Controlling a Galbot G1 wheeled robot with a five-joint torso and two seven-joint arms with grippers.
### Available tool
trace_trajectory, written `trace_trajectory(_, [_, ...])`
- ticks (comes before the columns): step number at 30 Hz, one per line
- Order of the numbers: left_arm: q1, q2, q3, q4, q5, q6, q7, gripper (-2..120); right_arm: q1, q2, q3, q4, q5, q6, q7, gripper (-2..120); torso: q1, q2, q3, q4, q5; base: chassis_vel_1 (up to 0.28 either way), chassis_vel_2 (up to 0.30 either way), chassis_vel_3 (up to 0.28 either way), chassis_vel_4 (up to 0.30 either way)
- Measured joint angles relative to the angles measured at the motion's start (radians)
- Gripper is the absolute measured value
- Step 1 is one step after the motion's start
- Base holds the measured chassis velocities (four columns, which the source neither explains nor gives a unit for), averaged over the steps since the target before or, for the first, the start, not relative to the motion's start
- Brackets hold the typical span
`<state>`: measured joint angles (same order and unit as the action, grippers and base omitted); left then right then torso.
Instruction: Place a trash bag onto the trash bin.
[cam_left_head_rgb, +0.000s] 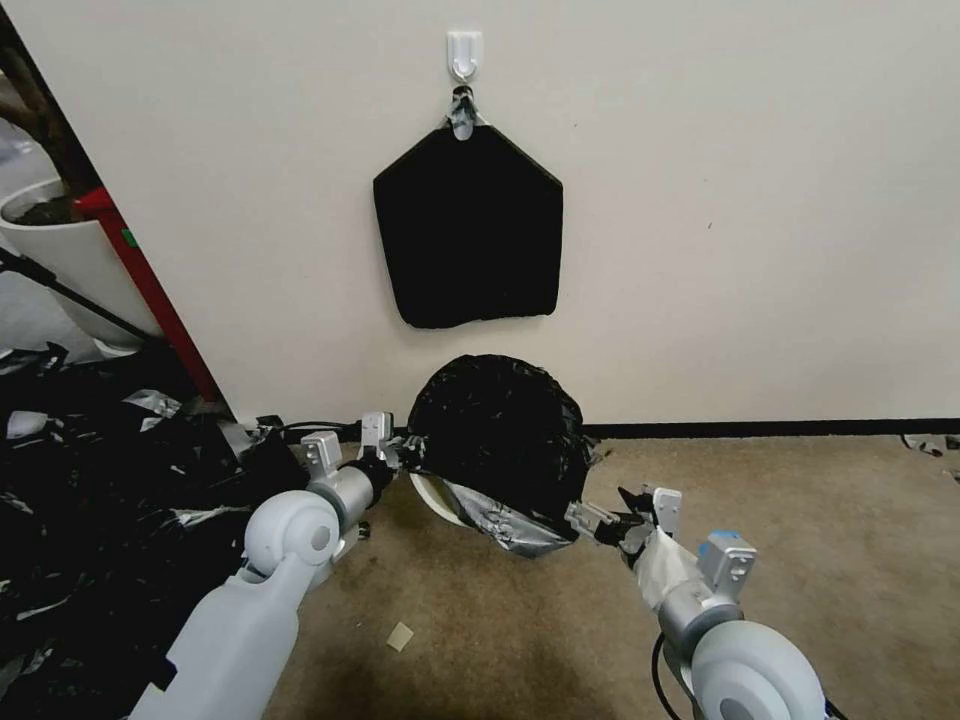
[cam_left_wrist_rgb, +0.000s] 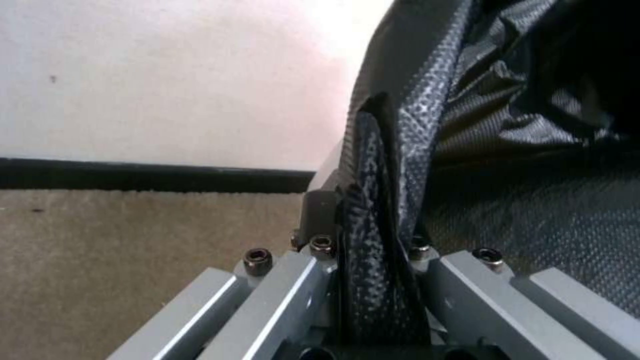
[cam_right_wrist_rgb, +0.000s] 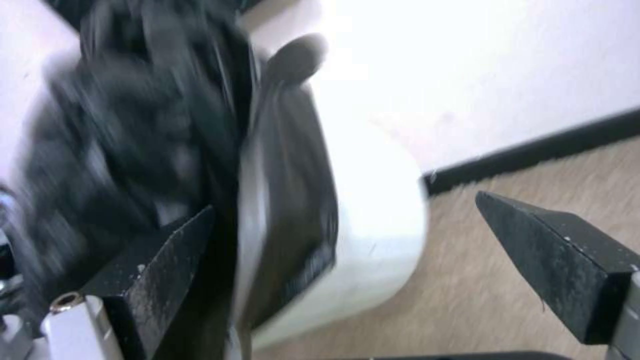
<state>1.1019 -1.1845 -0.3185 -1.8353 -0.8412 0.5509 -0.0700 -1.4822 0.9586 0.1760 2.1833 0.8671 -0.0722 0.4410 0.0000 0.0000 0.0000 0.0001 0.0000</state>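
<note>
The trash bag, glossy black film, is draped over the trash bin, which stands on the carpet at the wall and shows just a cream-white strip at its lower left. My left gripper is at the bag's left edge, shut on a fold of the film. My right gripper is at the bag's lower right edge. In the right wrist view its fingers stand wide open around the bin's white side, with the bag over the rim.
A flat black pentagon stack of bags hangs from a wall hook above the bin. A big heap of black plastic lies at the left, behind it a white plant pot and a red post. Carpet stretches right.
</note>
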Motion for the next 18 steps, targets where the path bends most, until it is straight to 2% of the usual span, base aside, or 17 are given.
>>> trace_trajectory(4, [-0.015,-0.006,0.003,0.015,-0.004,-0.007,-0.029,3,-0.017,0.008,-0.006,0.002,-0.099,0.029,0.035,100,0.0,0.0,0.0,-0.0001,0.0,0.0,0.0,0.0,0.0])
trace_trajectory(6, [-0.023,-0.01,0.005,0.023,-0.006,-0.01,-0.042,3,-0.045,0.016,-0.022,0.023,-0.222,0.071,0.023,100,0.0,0.0,0.0,-0.0001,-0.0003,0.0,0.0,0.0,0.0])
trace_trajectory(7, [-0.023,-0.01,0.005,0.023,-0.006,-0.01,-0.042,3,-0.045,0.016,-0.022,0.023,-0.222,0.071,0.023,100,0.0,0.0,0.0,-0.0001,-0.0003,0.0,0.0,0.0,0.0])
trace_trajectory(8, [-0.024,-0.012,0.007,0.026,-0.006,-0.01,-0.045,3,-0.058,0.019,-0.029,0.024,-0.294,0.103,-0.006,100,0.0,0.0,0.0,0.0,-0.0002,0.0,0.0,0.0,0.0])
trace_trajectory(9, [-0.026,-0.014,0.007,0.026,-0.009,-0.009,-0.049,3,-0.077,0.022,-0.035,0.016,-0.425,0.188,-0.094,100,0.0,0.0,0.0,-0.0001,-0.0002,0.0,0.0,0.0,0.0])
trace_trajectory(10, [-0.026,-0.014,0.007,0.026,-0.009,-0.009,-0.049,3,-0.077,0.022,-0.035,0.016,-0.425,0.188,-0.094,100,0.0,0.0,0.0,-0.0001,-0.0002,0.0,0.0,0.0,0.0])
trace_trajectory(12, [-0.026,-0.018,0.007,0.021,-0.023,-0.006,-0.058,3,-0.097,0.026,-0.036,-0.018,-0.623,0.314,-0.253,100,0.0,0.0,0.0,-0.0001,-0.0002,0.0,0.0,0.0,0.0])
trace_trajectory(13, [-0.027,-0.019,0.006,0.015,-0.035,-0.001,-0.064,3,-0.101,0.029,-0.037,-0.031,-0.699,0.345,-0.3,100,0.0,0.0,0.0,-0.0001,-0.0001,0.0,0.0,0.0,0.0])
trace_trajectory(14, [-0.027,-0.021,0.003,0.002,-0.057,0.007,-0.072,3,-0.103,0.036,-0.037,-0.052,-0.817,0.361,-0.332,100,0.0,0.0,0.0,0.0,-0.0001,0.0,0.0,0.0,0.0])
trace_trajectory(15, [-0.027,-0.021,0.003,0.002,-0.057,0.007,-0.072,3,-0.103,0.036,-0.037,-0.052,-0.817,0.361,-0.332,100,0.0,0.0,0.0,0.0,-0.0001,0.0,0.0,0.0,0.0])
trace_trajectory(18, [-0.032,-0.023,-0.009,-0.029,-0.109,0.024,-0.1,3,-0.097,0.056,-0.03,-0.093,-1.051,0.363,-0.348,100,0.0,0.0,0.0,-0.0001,0.0001,0.0,0.0,0.0,0.0])
